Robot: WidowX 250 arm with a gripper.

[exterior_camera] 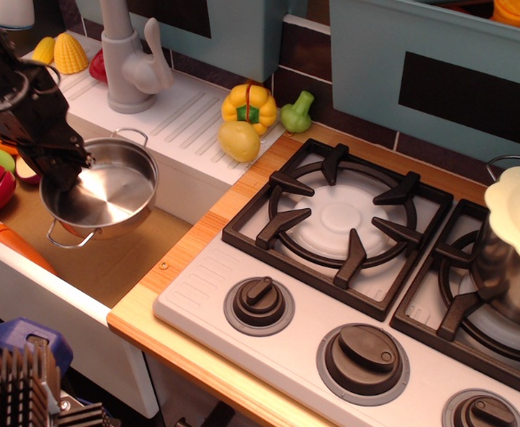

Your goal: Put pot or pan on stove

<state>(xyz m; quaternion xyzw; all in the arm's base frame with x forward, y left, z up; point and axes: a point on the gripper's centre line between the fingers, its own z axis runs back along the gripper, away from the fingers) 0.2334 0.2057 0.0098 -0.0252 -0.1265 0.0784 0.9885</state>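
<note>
I note the white-grey toy gas cooktop with black burner grates on the wooden counter; its near left grate is free, while a taller steel pot with a cream lid occupies the right one. The small shallow shiny steel pot with wire loop handles hangs tilted above the sink basin. My black claw is clamped on its left rim. Judged step: carry. Next, I must travel right and clear the counter edge.
</note>
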